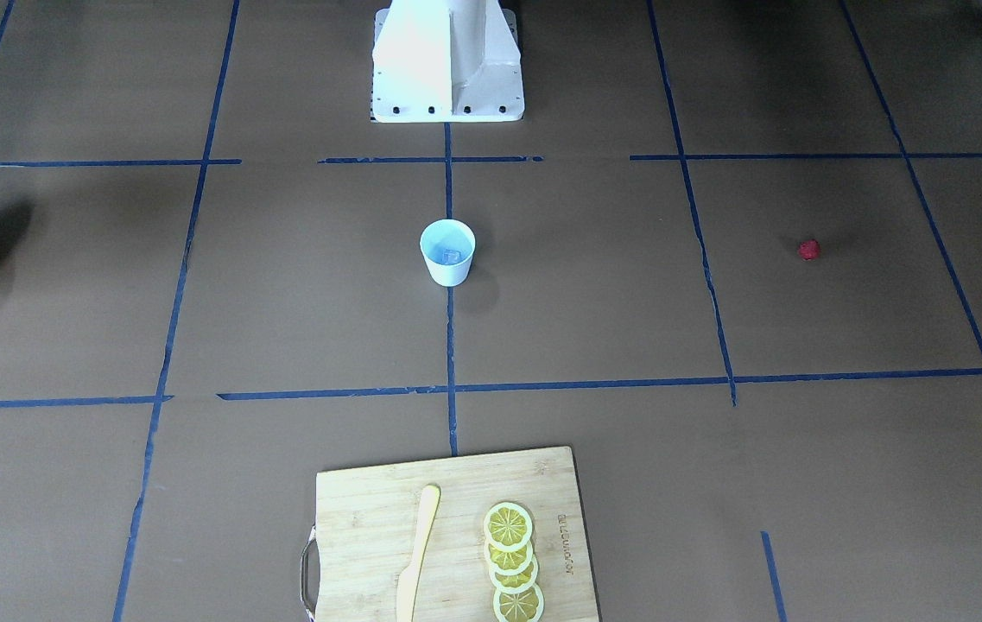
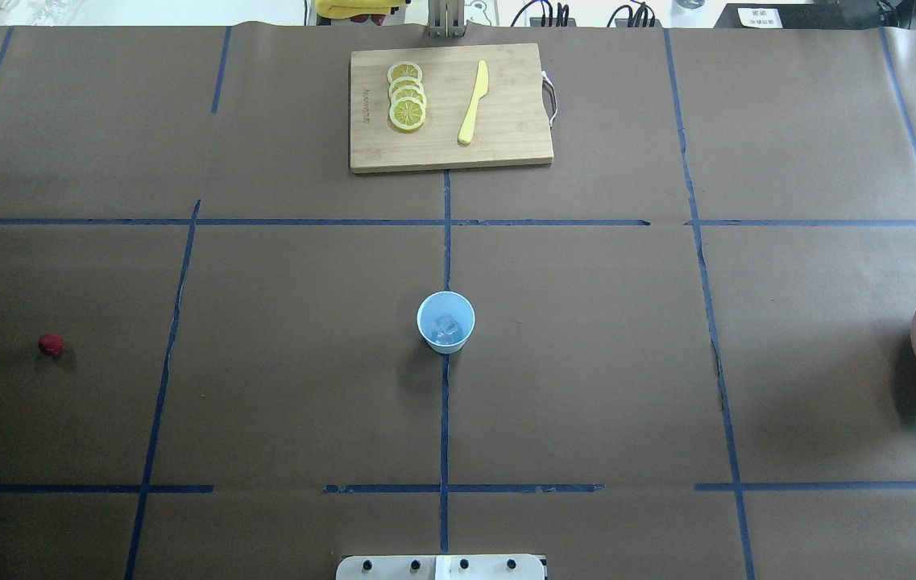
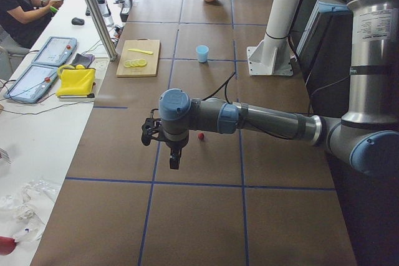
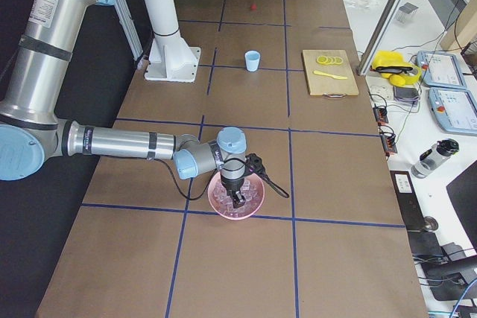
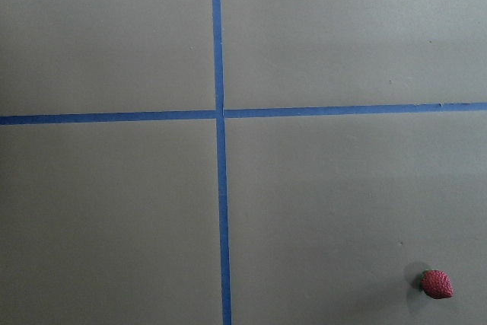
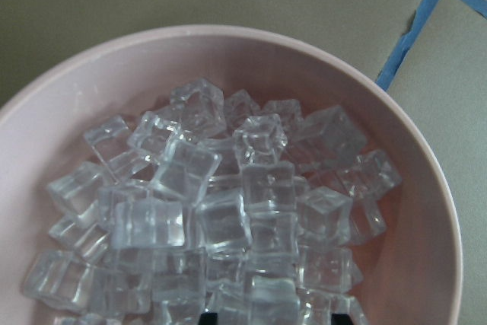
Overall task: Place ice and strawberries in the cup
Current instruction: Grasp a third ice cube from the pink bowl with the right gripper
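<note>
Left arm: my left claw (image 3: 174, 159) hangs above the brown paper-covered table (image 2: 280, 403) with its fingers pointing down. It shows only in the side view, so I cannot tell whether it is released or clenched. The tiny bright red strawberry (image 5: 437, 284) lies on bare paper near this claw, clear of the blue tape lines (image 5: 221, 188), and sits in the lower right corner of the left wrist view. It is well apart from the cup, on my left side of the table.

Right arm: my right claw (image 4: 237, 199) is over the wide pink bowl (image 6: 426, 157) at my right end of the table, fingers pointing down toward the contents. I cannot tell whether it is released, clenched or gripping anything, nor whether it touches the contents. The bowl holds a heap of small clear ice cubes (image 6: 221, 218).

Centre: the small white tapered cup (image 2: 445, 342) with a pale blue inside stands upright on the middle tape line. Clear cubes lie at its bottom. No berry shows in it.

Far edge: a pale wooden cutting board (image 2: 506, 129) carries a row of overlapping yellow lemon slices (image 2: 407, 95). A yellow knife (image 2: 474, 102) lies beside the slices.
</note>
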Controlling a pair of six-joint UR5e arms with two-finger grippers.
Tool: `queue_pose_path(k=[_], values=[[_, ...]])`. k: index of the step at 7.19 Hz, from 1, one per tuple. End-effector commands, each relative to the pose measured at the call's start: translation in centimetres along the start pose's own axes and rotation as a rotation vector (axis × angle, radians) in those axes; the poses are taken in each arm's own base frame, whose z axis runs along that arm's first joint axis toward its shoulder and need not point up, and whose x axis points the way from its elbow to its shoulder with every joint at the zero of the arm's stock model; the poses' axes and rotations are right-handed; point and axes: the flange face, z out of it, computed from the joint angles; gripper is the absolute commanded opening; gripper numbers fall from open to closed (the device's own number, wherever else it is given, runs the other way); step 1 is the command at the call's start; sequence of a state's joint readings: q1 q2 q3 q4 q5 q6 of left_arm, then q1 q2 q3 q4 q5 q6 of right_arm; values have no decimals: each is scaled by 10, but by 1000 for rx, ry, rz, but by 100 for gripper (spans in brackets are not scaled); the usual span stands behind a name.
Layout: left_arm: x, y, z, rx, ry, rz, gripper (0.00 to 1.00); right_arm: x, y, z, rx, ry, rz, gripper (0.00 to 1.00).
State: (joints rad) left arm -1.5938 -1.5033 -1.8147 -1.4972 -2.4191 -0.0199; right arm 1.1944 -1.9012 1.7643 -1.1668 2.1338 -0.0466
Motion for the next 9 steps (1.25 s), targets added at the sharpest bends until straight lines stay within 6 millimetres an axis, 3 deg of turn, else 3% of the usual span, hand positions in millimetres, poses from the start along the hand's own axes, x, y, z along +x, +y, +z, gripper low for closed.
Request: queue_pose_path(k=[1,3,4,5,6,7,9], values=[[1,-1,-1,2,0,2,100,0,-3,1,-11,5,3,59],[1,-1,-1,2,0,2,100,0,-4,0,-8,5,1,57],[2,0,-2,4,0,5,100,0,-4,1,-10,6,1,49],[2,0,-2,4,0,5,100,-1,-6,0,-8,6,-2,36],[2,0,-2,4,0,5,100,-1,-6,-2,-4,7,-1,13],[2,0,-2,4,2,5,100,-2,-7,-3,-1,7,-4,0],[3,0,-2,5,2,6,100,0,-8,-14,23,-2,10,0]])
